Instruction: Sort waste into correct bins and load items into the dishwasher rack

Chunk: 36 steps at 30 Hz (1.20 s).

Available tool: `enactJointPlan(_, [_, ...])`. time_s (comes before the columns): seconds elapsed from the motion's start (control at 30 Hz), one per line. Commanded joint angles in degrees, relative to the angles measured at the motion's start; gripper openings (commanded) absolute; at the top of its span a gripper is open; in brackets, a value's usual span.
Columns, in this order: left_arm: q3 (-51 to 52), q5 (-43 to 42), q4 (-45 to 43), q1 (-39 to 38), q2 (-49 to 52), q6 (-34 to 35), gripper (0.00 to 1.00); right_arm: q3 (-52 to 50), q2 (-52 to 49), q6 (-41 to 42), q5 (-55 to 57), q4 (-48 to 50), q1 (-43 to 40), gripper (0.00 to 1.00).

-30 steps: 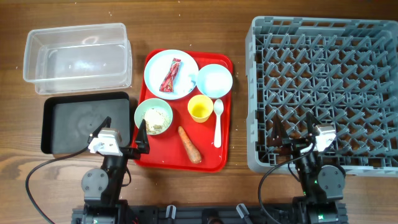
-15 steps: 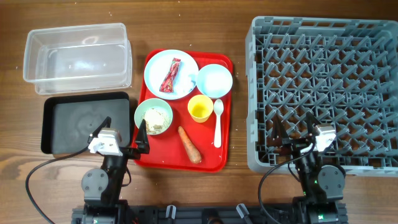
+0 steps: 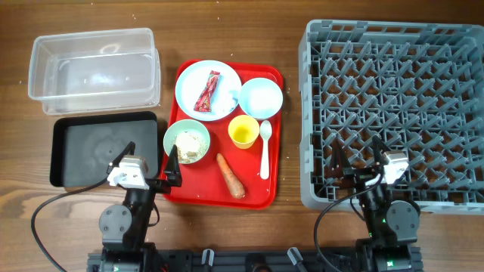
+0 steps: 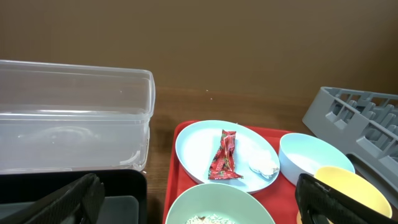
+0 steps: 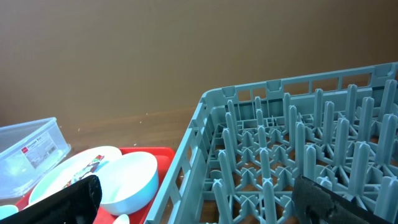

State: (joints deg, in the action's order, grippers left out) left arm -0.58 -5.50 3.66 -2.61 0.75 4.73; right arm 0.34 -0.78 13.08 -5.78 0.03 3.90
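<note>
**Both arms parked open, tray still fully loaded**

We see the left gripper (image 3: 150, 157) spread wide with nothing in it. One finger sits over the black bin (image 3: 87, 147) and the other at the left edge of the red tray (image 3: 203, 193), just beside the green bowl (image 3: 171, 136) of crumbs. The right gripper (image 3: 355, 155) is also wide open and empty, above the near-left part of the grey rack (image 3: 401, 91), which has nothing in it.

Everything to be sorted lies on the tray. At the back, a red wrapper (image 3: 207, 91) lies on the white plate (image 3: 189, 89), and a white bowl (image 3: 261, 97) touches the plate's right side. In front of them stands a yellow cup (image 3: 243, 131), with a white spoon (image 3: 265, 148) just to its right, its handle pointing towards the arms. An orange carrot (image 3: 230, 175) lies slantwise near the front, between the green bowl and the spoon.

A clear tub (image 3: 94, 72) stands behind the black bin, left of the tray. From the right wrist, the rack's wall stands between that gripper and the tray.
</note>
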Motion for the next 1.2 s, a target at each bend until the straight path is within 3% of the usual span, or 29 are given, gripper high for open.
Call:
enactJointPlan(0.0, [0.3, -0.9, 0.2, 0.3, -0.1, -1.1, 1.00, 0.0, 0.2, -1.0, -0.5, 0.3, -0.3, 1.00])
enactJointPlan(0.87, [0.3, -0.9, -0.1, 0.3, -0.1, -1.1, 1.00, 0.0, 0.2, -0.8, 0.1, 0.5, -0.3, 1.00])
enactJointPlan(1.17, [-0.7, -0.9, 0.4, 0.3, 0.2, 1.9, 1.00, 1.7, -0.1, 3.7, -3.8, -1.0, -0.3, 1.00])
